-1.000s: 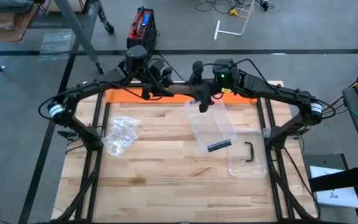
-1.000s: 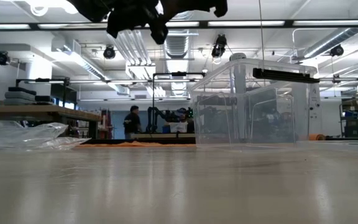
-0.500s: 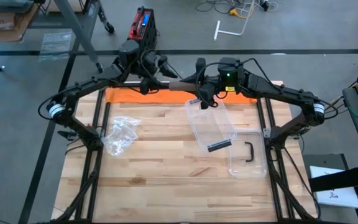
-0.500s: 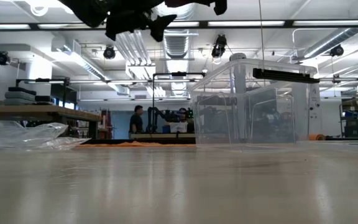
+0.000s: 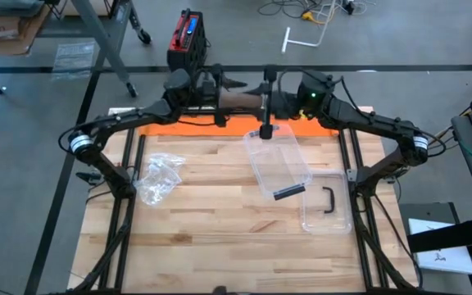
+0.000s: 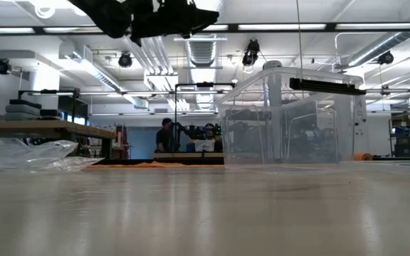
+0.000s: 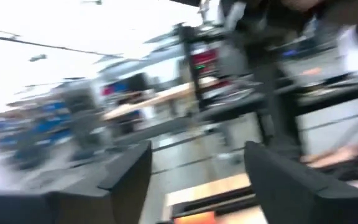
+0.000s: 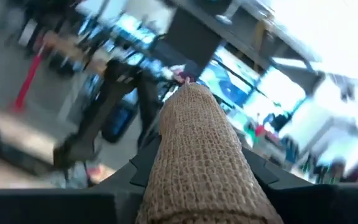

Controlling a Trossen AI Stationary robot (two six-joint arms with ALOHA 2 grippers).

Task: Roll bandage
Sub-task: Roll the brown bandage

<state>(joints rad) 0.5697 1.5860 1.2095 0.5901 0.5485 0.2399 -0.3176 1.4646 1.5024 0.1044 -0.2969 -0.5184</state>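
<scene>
- Both arms reach inward and meet high over the far edge of the worktop (image 5: 220, 213), the grippers raised well above the surface.
- The right gripper (image 5: 270, 100) points toward the left arm and is closed on one end of the bandage (image 5: 238, 100), its fingers clamped on either side of the roll, as its wrist view shows (image 8: 194, 155).
- The left gripper (image 5: 211, 97) sits at the other end of the bandage; its own wrist view shows its two fingers (image 7: 129, 177) spread apart with nothing between them. From above I cannot tell whether it touches the roll.
- One bandage: a tan-brown roll with a coarse woven, crepe-like texture, held level in the air between the two grippers.
- Two clear plastic pieces: a box (image 5: 279, 162) lying on the worktop beneath the grippers, with a black bar on it, and a lid (image 5: 328, 203) with a black handle, just beside it.
- One crumpled clear plastic bag (image 5: 158, 176) lies on the worktop's left half.
- One orange mat (image 5: 158, 125) lies along the far edge.
</scene>
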